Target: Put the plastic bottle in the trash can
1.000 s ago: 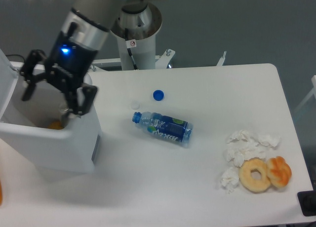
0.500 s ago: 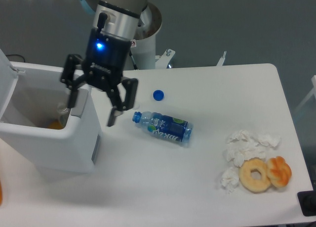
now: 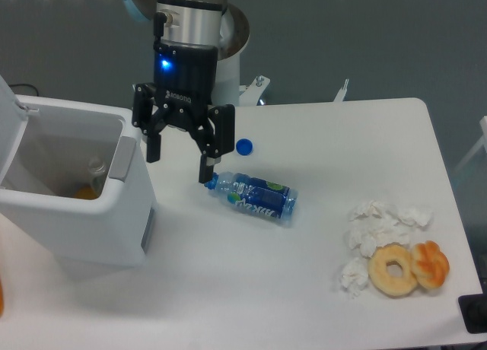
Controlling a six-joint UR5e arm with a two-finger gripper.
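Hovering tilted over table [image 3: 251,289], pincer [image 3: 179,158] spread wide, empty.

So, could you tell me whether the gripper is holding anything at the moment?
No, the gripper hangs open and empty above the table, between the trash can and the labelled bottle.

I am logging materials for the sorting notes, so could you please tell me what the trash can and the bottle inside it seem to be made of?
The trash can looks like smooth, matte white plastic, judging by its moulded boxy walls and grey tab. The plastic bottle inside appears to be clear, glossy thin plastic: the bin wall shows through it.
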